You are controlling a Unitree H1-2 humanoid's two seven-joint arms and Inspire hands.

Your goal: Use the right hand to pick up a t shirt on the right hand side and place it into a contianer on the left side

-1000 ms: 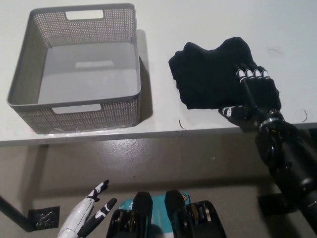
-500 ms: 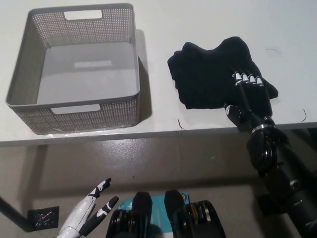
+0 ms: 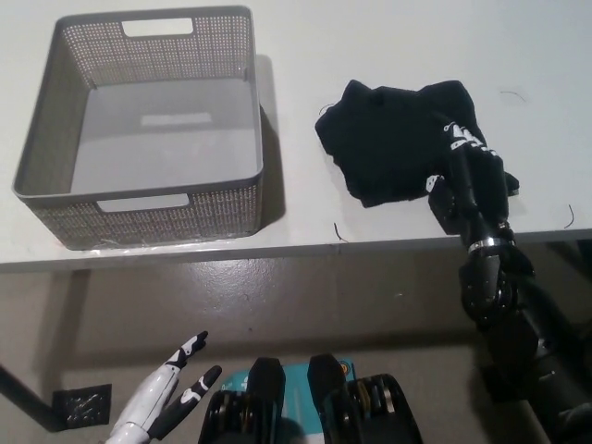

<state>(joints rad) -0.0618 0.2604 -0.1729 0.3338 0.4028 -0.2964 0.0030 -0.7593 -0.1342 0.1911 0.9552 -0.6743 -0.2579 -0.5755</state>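
**Now the fingers curl into the shirt**

The black right hand (image 3: 467, 171), flat on the black t-shirt (image 3: 393, 139) a moment ago, has bunched the cloth at the table's (image 3: 388, 55) front right edge, so lifting looks near. The grey mesh basket (image 3: 254, 139) waits empty, left. The white left hand (image 3: 162, 398) hangs low, fingers spread.

White table (image 3: 305, 37) — grey mesh basket (image 3: 42, 129) at left, crumpled black t-shirt (image 3: 384, 139) at right.

Bare lab: white table (image 3: 388, 37), concrete floor (image 3: 277, 296)
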